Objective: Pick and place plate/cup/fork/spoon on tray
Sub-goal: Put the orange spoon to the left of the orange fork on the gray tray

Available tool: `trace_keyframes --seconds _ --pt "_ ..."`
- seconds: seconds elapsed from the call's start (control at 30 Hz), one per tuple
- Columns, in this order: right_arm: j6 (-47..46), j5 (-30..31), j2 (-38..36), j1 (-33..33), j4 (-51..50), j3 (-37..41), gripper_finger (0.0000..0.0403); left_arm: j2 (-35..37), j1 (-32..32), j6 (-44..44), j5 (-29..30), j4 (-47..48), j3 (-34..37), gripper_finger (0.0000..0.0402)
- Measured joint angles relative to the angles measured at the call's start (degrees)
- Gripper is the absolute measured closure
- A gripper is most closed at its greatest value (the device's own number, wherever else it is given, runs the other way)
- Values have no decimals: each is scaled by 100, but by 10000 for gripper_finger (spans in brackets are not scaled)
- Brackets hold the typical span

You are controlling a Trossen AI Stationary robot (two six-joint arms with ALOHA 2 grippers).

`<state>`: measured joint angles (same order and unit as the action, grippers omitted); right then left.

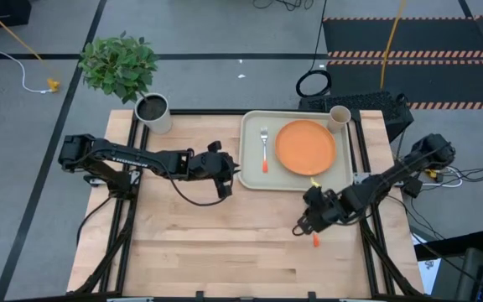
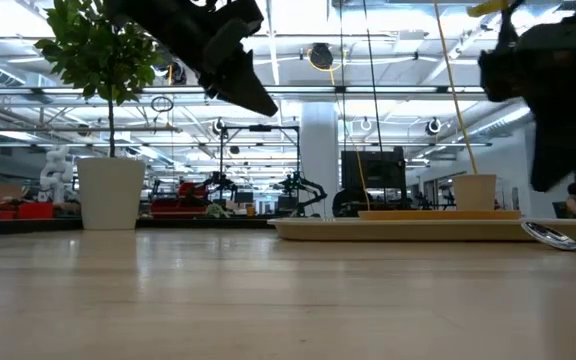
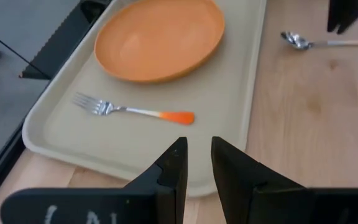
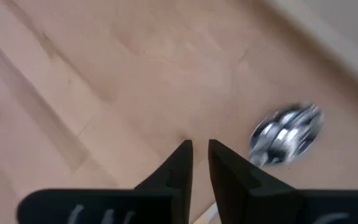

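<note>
The pale wooden plank table (image 1: 225,243) shows smooth grain with a soft sheen. The beige-green rectangular plastic tray (image 3: 241,81) looks matt, and so does the round orange plate (image 3: 160,37). The fork's (image 3: 129,111) tines and the spoon's (image 4: 288,132) rounded bowl are glossy polished metal.
</note>
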<state>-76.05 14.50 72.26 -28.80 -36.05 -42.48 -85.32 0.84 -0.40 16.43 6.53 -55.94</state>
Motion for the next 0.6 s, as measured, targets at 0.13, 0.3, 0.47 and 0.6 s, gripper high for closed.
trace_keyframes --seconds 0.13,0.3,0.47,0.6 --pt "-731 -67 13 -329 -144 0 336 0 9 -7 0 -108 0 325" --pt "-1489 -134 278 -672 -368 0 314 0 9 -8 0 -84 0 325" --pt "-1776 -153 736 -736 -370 0 298 0 11 -134 -2 -84 0 325" --pt "-1764 -130 1065 -699 -366 0 293 0 28 -294 -3 -84 0 325"
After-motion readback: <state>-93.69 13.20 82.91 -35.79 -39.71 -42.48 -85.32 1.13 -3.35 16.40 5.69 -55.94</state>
